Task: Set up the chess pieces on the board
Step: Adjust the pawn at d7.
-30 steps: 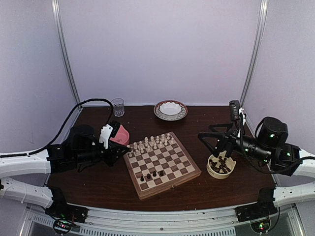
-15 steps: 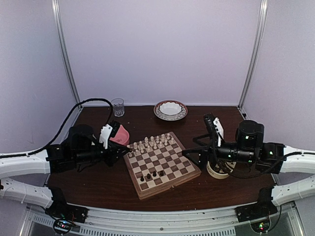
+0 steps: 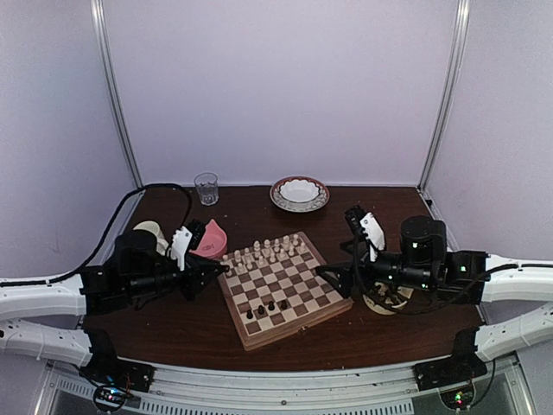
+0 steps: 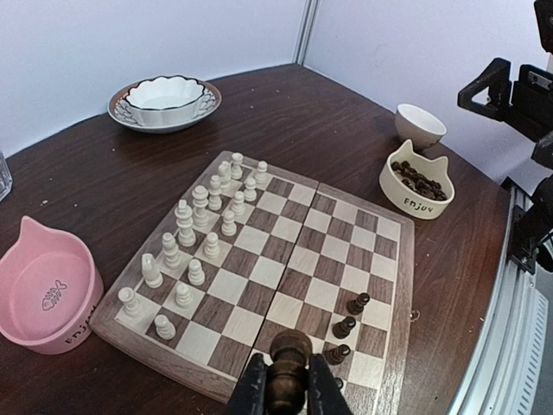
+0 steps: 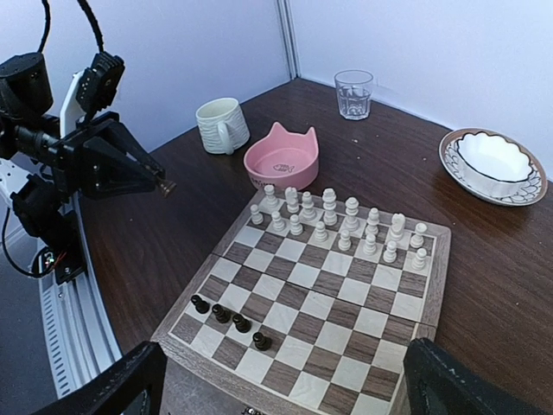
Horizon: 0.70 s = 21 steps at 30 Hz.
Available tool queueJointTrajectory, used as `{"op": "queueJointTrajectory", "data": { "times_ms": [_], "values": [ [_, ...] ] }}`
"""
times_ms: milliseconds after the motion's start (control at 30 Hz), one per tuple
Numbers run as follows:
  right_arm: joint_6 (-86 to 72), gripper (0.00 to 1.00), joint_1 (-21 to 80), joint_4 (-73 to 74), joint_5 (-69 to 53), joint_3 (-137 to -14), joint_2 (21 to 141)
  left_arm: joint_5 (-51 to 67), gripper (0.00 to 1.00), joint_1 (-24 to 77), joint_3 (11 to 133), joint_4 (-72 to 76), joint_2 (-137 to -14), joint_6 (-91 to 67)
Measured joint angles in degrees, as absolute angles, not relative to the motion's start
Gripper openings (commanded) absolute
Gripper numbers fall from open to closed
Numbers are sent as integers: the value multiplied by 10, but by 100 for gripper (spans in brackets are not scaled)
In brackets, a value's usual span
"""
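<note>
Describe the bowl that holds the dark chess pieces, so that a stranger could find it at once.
Find the chessboard in the middle of the table. Off its right edge stands a cream bowl holding dark chess pieces. Two cat ears on its rim separate it from the plain white cup beside it.

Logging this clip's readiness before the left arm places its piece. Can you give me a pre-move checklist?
1. Left gripper shut on a dark chess piece: ok.
2. Piece type, for choosing its square: pawn.
3. Squares beside the four dark pawns on the board free: ok.
4. Right gripper open, empty, at the board's opposite side: ok.
5. Left gripper over its target square: not ok, it is at the board's left edge.
</note>
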<state>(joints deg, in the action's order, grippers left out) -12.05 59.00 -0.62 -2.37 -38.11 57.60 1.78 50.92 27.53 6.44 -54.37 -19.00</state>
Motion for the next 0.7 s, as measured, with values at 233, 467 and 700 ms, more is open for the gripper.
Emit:
{"op": "queueJointTrajectory", "data": {
  "times_ms": [233,467,700],
  "values": [
    [-120,99,590,-17,3,-381,587,15,0,509,279,65,-541,-209],
    [-121,98,590,-25,3,-381,635,6,0,509,317,55,-576,-239],
    [-119,98,590,-24,5,-381,656,7,0,509,372,55,-632,-251]
  ]
}}
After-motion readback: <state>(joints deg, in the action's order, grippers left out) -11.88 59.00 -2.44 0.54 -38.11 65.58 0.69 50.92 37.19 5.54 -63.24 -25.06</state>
